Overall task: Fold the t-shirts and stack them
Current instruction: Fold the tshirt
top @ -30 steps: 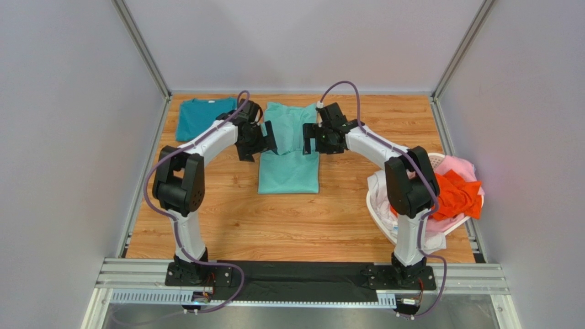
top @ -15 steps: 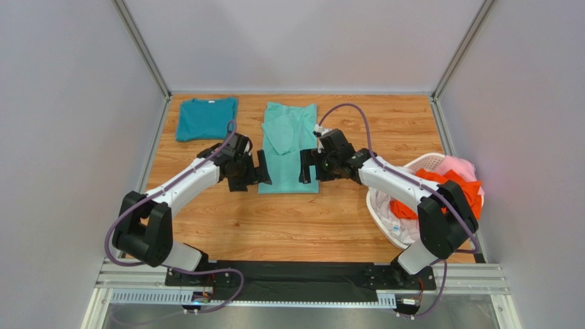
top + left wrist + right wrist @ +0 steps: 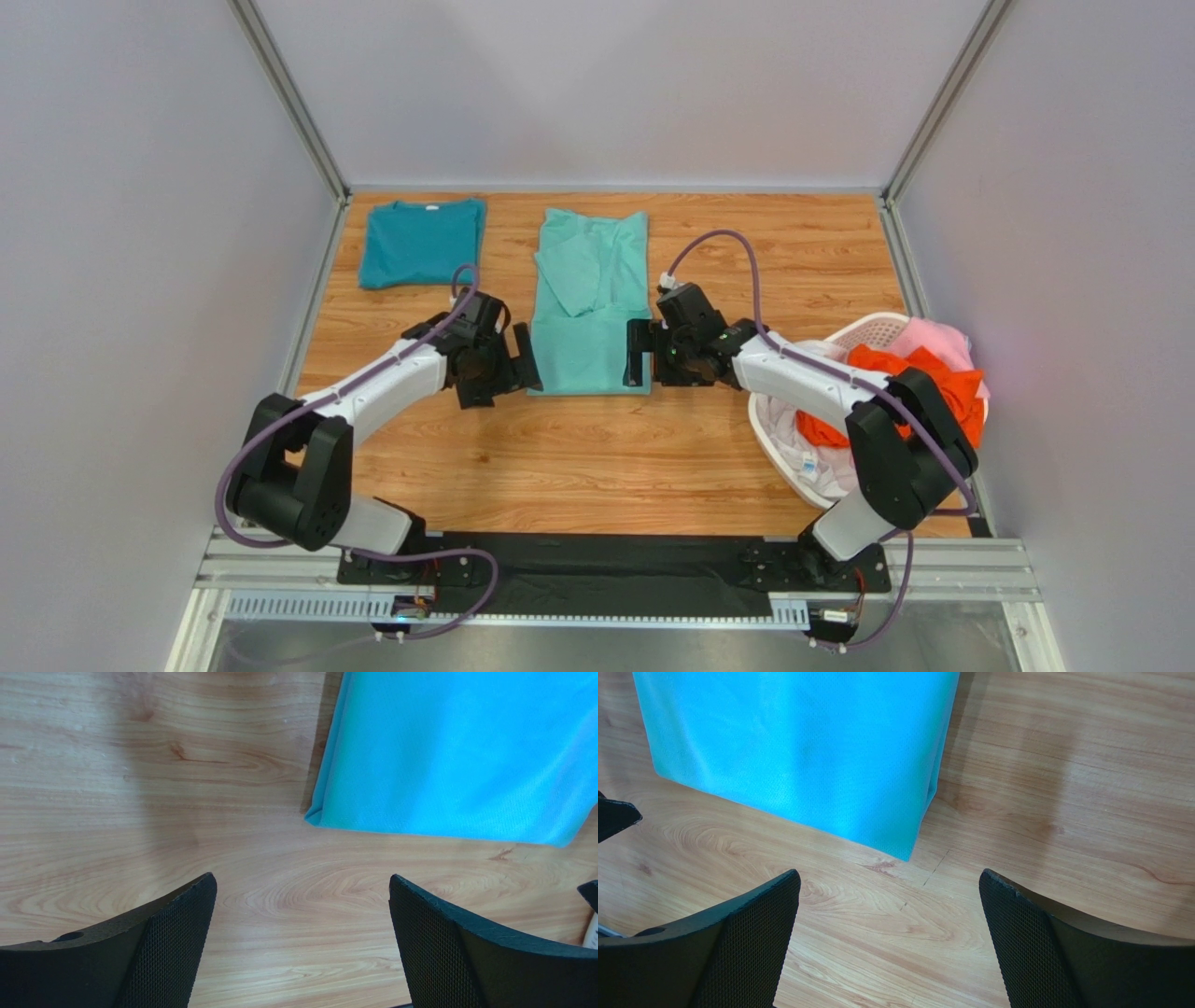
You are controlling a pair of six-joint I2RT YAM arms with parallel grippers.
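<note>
I found the long mint-aqua cloth t-shirt (image 3: 589, 301) at the middle of the wooden table (image 3: 589, 455), with the folded darker teal t-shirt (image 3: 418, 241) behind and left of it, well apart. The white plastic laundry basket (image 3: 873, 331) sat at the right edge with the crumpled orange t-shirt (image 3: 929, 389) in it. The left gripper (image 3: 522, 361) and right gripper (image 3: 638, 353) flanked the mint shirt's near corners.

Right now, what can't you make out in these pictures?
- Top view: how many shirts fill the laundry basket; the orange shirt and right arm cover them.
- Wrist views: mint t-shirt beyond its near corners; cut off by frame edges.
- Top view: layers of the teal t-shirt; too small.
</note>
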